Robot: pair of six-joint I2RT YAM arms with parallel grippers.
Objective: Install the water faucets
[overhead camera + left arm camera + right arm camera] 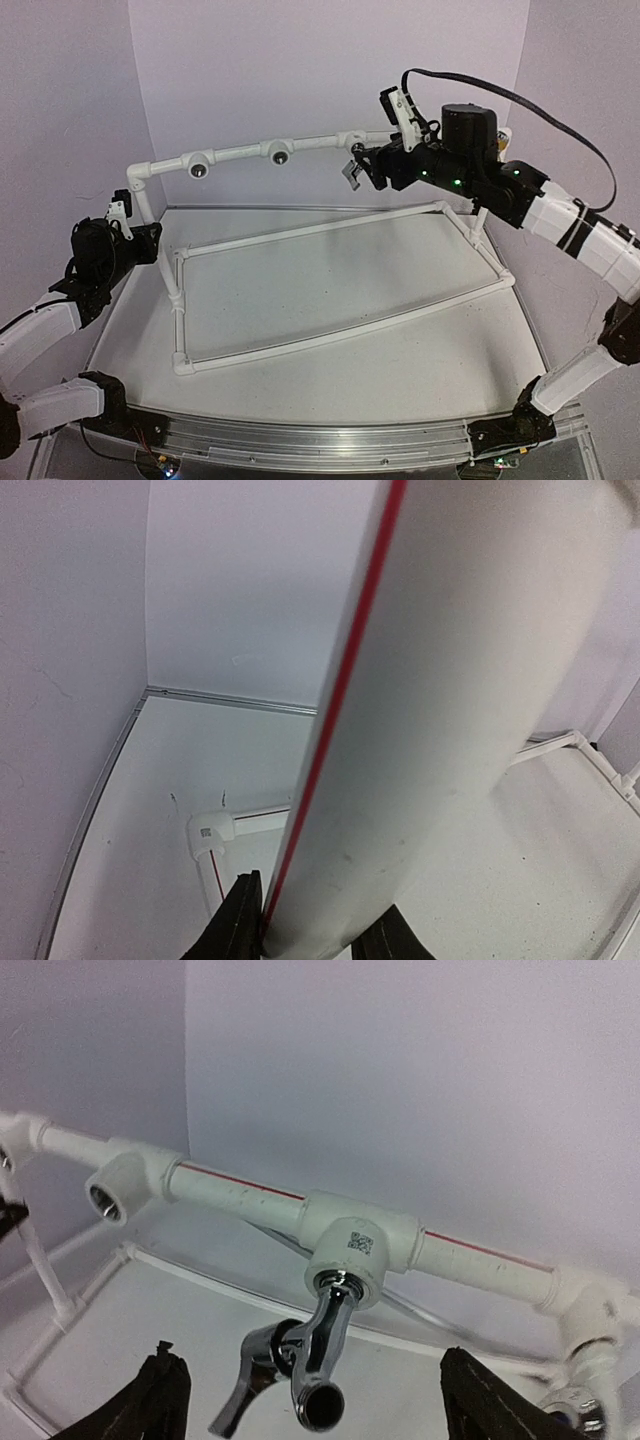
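Observation:
The silver-grey metal faucet (325, 1360) hangs screwed into a white tee fitting (350, 1245) on the upper rail of the pipe frame, lever to the left and spout open toward the camera. It also shows in the top view (353, 172). My right gripper (320, 1405) is open, one finger on each side of the faucet and apart from it; in the top view it (368, 166) sits right at the faucet. My left gripper (310, 935) is shut on the frame's white, red-striped left post (450, 680), about halfway up it in the top view (155, 238). The white and orange-yellow faucets are not clearly in view.
Two more tee fittings (200, 168) (278, 152) on the rail have bare dark holes. The frame's rectangular base (340, 335) lies on the white table. Walls close in at the back and sides. A small pale thing (505, 135) shows behind my right arm, too hidden to identify.

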